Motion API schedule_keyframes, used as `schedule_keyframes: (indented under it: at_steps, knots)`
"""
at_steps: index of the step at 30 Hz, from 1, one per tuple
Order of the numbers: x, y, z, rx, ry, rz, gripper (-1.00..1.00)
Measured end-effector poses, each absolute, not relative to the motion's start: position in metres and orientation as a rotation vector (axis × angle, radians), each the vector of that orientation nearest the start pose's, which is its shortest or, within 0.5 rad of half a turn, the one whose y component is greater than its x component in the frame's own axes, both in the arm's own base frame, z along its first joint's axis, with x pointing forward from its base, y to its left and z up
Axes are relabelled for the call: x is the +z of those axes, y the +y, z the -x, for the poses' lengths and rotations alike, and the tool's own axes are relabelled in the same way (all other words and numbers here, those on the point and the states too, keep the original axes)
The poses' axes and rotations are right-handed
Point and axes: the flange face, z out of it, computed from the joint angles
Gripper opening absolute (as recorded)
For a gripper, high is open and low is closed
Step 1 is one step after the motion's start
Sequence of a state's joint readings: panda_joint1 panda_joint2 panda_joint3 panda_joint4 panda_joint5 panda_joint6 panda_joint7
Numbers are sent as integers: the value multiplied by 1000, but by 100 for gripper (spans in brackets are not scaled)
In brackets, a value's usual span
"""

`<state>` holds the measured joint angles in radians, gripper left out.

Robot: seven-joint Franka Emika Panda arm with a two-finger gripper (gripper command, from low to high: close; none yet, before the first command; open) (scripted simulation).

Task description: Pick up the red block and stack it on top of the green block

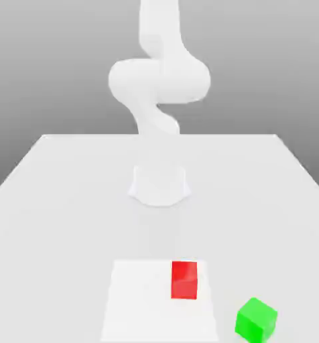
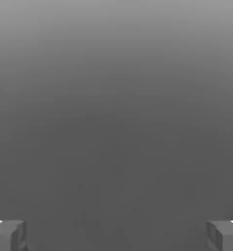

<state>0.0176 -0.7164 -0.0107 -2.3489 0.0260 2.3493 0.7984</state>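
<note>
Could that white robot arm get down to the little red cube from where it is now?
Probably yes. The small red cube sits alone on the white table, apart from the green cube, with nothing on top. The gripper is open and holds nothing.

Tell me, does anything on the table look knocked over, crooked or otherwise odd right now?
Nothing is damaged or spilled. The red block sits flat and square-on, while the green block rests apart, toward the exterior view's right, turned at an angle. Neither is stacked. The gripper is open with nothing between its fingers.
</note>
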Motion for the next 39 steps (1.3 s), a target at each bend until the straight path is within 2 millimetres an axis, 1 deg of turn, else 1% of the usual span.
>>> schedule_keyframes:
  at_steps: [2, 4, 6, 9, 11, 14, 16, 18, 19, 20, 25, 26, 31, 32, 33, 35, 39]
  knots:
    - [612, 6, -406, -796, 1071, 2511, 0]
    - [563, 11, -425, -690, 1092, 2547, 0]
    - [514, 18, -438, -590, 1113, 2583, 0]
    - [442, 28, -446, -449, 1147, 2638, 0]
    - [395, 35, -445, -359, 1170, 2677, 0]
    - [327, 43, -434, -229, 1207, 2738, 0]
    - [284, 46, -421, -148, 1233, 2781, 0]
    - [244, 48, -404, -70, 1257, 2827, 0]
    - [226, 49, -395, -35, 1270, 2848, 0]
    - [213, 49, -391, -19, 1274, 2859, 0]
    - [160, 48, -387, -3, 1281, 2868, 0]
    - [150, 48, -386, -2, 1283, 2868, -100]
    - [150, 48, -386, -3, 1282, 2868, -100]
    - [145, 48, -386, -2, 1283, 2868, -100]
    - [148, 48, -386, -2, 1282, 2868, -100]
    - [163, 48, -387, -4, 1281, 2869, -100]
    - [200, 48, -386, -2, 1282, 2868, -100]
